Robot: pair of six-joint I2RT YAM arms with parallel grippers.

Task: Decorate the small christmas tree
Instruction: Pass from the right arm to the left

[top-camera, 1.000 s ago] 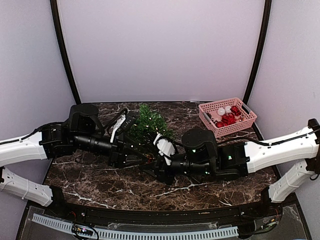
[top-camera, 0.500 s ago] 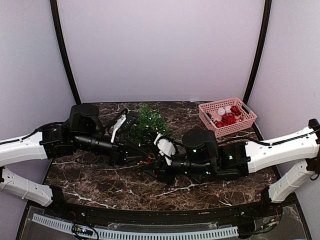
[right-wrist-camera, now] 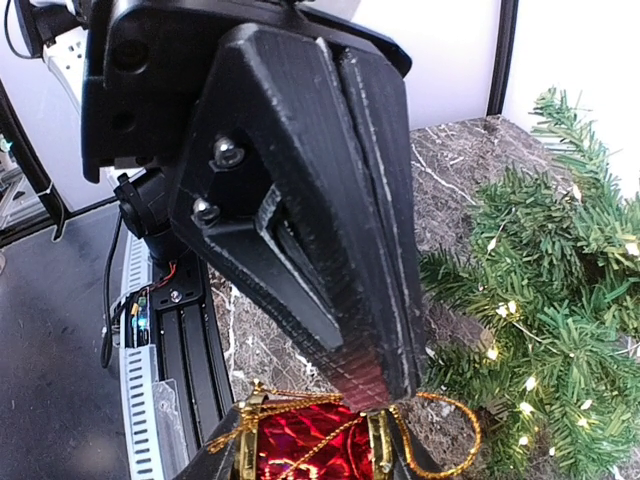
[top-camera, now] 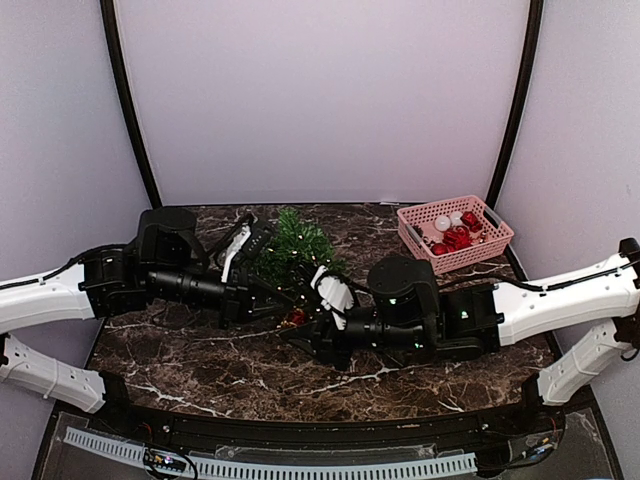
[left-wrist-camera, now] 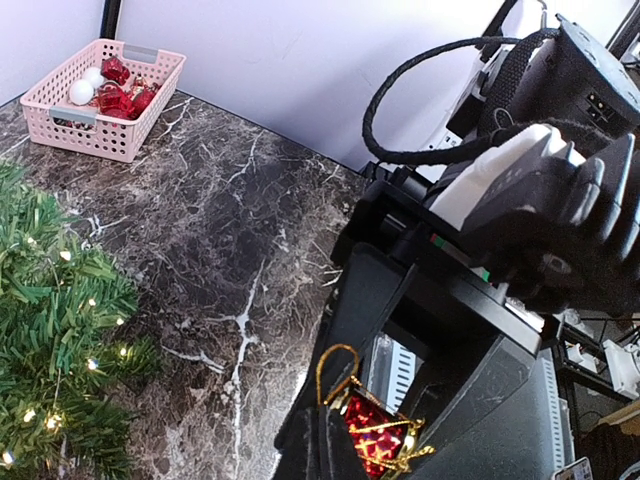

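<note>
The small christmas tree (top-camera: 290,245), dark green with tiny white lights, stands at the back middle of the marble table; it also shows as the tree (left-wrist-camera: 50,330) and the tree (right-wrist-camera: 560,300). In front of it a red gift-box ornament (top-camera: 296,318) with gold ribbon hangs between both grippers. My right gripper (right-wrist-camera: 310,462) is part open on the ornament (right-wrist-camera: 300,445), gripping its sides. My left gripper (left-wrist-camera: 325,445) comes in from the other side, shut, its tips pinching the base of the ornament's gold loop (left-wrist-camera: 335,365). The left fingers (right-wrist-camera: 340,220) show pressed together.
A pink plastic basket (top-camera: 478,250) of red and white ornaments sits at the back right, also seen as the basket (left-wrist-camera: 100,135). Both arms stretch across the table's middle, meeting just in front of the tree. Purple walls close in the back and sides.
My left gripper has closed from partly open to shut on the ornament's loop. The right gripper has kept its hold, and both arms stayed nearly in place.
</note>
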